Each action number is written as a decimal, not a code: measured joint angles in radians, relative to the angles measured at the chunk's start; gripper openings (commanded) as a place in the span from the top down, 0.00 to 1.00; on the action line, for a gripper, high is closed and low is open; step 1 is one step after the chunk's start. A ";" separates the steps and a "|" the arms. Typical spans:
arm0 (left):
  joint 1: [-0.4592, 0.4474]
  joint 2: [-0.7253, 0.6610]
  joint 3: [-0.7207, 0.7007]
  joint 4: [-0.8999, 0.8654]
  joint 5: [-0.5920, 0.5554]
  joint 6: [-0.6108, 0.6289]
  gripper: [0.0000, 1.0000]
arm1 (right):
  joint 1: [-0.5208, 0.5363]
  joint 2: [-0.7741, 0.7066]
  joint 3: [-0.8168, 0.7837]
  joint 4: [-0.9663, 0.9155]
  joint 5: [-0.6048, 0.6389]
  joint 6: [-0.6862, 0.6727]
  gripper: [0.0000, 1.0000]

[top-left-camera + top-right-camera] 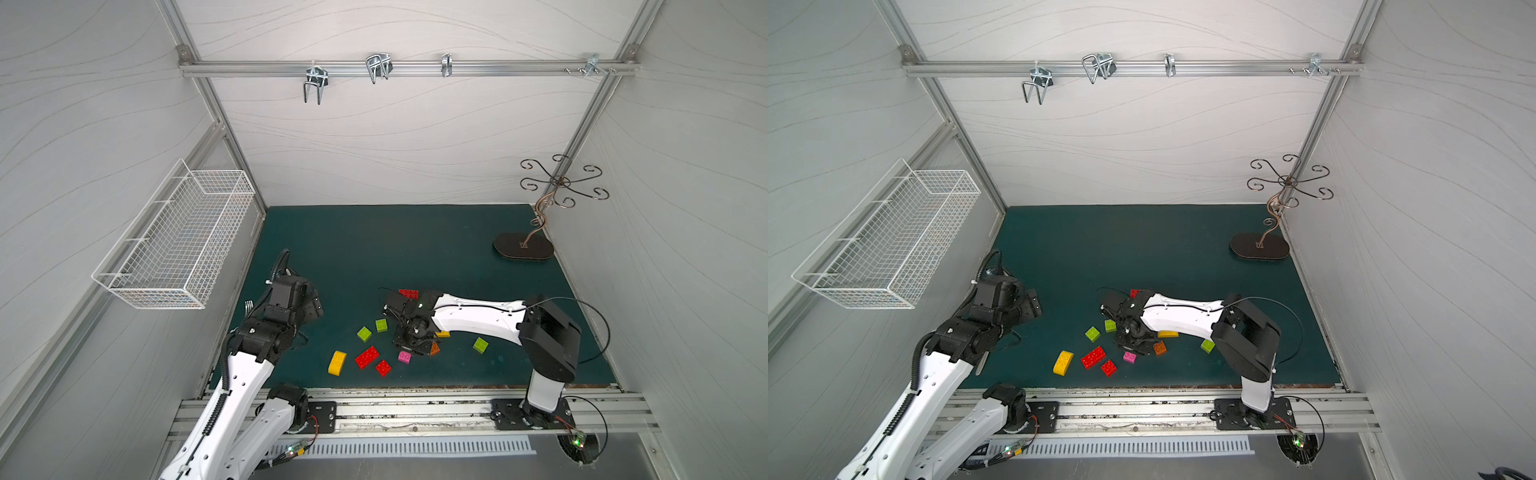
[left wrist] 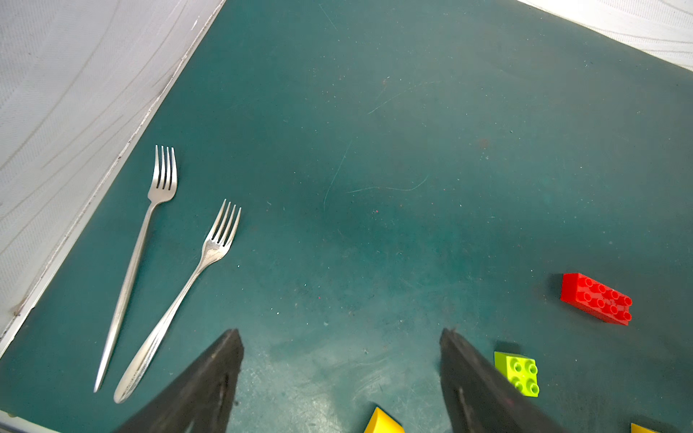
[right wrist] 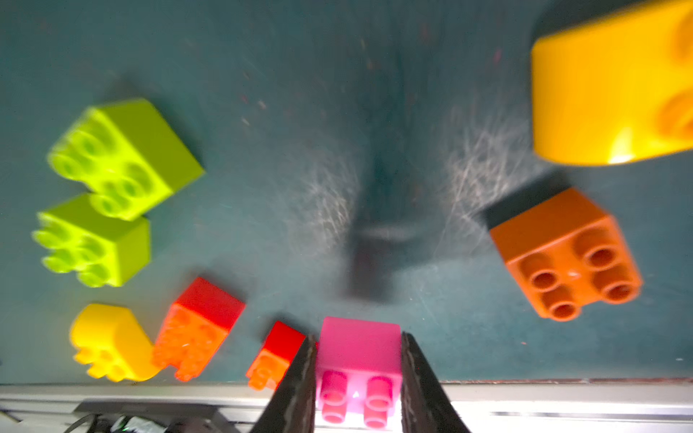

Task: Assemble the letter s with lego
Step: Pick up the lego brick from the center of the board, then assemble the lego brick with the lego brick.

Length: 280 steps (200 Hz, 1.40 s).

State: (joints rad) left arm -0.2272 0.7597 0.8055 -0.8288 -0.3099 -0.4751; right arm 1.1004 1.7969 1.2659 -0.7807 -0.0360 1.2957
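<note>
The right gripper [image 3: 359, 335] is closed on the pink brick [image 3: 359, 360], at the near middle of the mat [image 1: 415, 249] between a red square brick [image 1: 382, 368] and an orange-brown brick [image 1: 434, 348], so it should probably lift straight up and slowly, without bumping these neighbours, while the left gripper [image 2: 340, 331] hangs open and empty.

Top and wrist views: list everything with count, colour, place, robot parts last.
red oblong bricks: two, red, front and farther back.
lime bricks: three, green, centre.
red square brick: one, red, front.
pink brick: one, pink, gripped.
orange brick: one, orange, beside pink brick.
yellow bricks: two, yellow, front and half hidden.
forks: two, silver, near left wall.
basket: one, white, left wall.
hooks: several, metal, back rail.
stand: one, dark, right corner.
left gripper: one, black, open, empty.
right gripper: one, black, shut on pink brick.
</note>
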 measured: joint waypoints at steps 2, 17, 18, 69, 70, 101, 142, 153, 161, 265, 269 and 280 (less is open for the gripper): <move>0.000 0.000 0.000 0.000 0.000 0.000 0.15 | -0.005 -0.001 0.003 -0.003 0.000 -0.007 0.99; 0.000 0.000 0.000 0.000 0.000 0.000 0.15 | -0.053 0.003 0.039 -0.036 -0.002 -0.078 1.00; 0.000 0.000 0.000 0.000 0.000 0.000 0.15 | -0.055 0.003 0.042 -0.038 -0.002 -0.081 1.00; 0.001 0.000 0.000 0.000 0.000 0.000 0.15 | -0.276 0.141 0.386 -0.209 -0.002 -0.410 1.00; 0.002 0.000 0.000 0.000 0.000 0.000 0.15 | -0.282 0.146 0.396 -0.214 -0.002 -0.414 1.00; 0.005 0.000 0.000 0.000 0.000 0.000 0.15 | -0.373 0.275 0.592 -0.303 -0.018 -0.550 1.00; 0.006 0.002 0.000 0.000 0.001 0.000 0.15 | -0.394 0.491 0.830 -0.412 -0.042 -0.684 1.00; 0.006 0.002 0.000 0.000 0.001 0.000 0.15 | -0.395 0.523 0.864 -0.435 -0.048 -0.709 1.00; 0.006 0.002 0.000 0.000 0.001 0.000 0.15 | -0.396 0.534 0.876 -0.448 -0.052 -0.721 1.00; 0.010 0.008 0.000 0.010 0.005 0.000 0.15 | -0.428 0.570 0.885 -0.499 -0.097 -0.771 1.00; 0.010 0.008 0.000 0.010 0.005 0.000 0.15 | -0.428 0.571 0.885 -0.499 -0.098 -0.771 1.00; 0.010 0.008 0.000 0.010 0.007 0.000 0.15 | -0.429 0.572 0.885 -0.499 -0.101 -0.770 1.00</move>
State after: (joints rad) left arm -0.2169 0.7677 0.8055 -0.8188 -0.3031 -0.4751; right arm 0.6716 2.3692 2.1513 -1.2793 -0.1371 0.5255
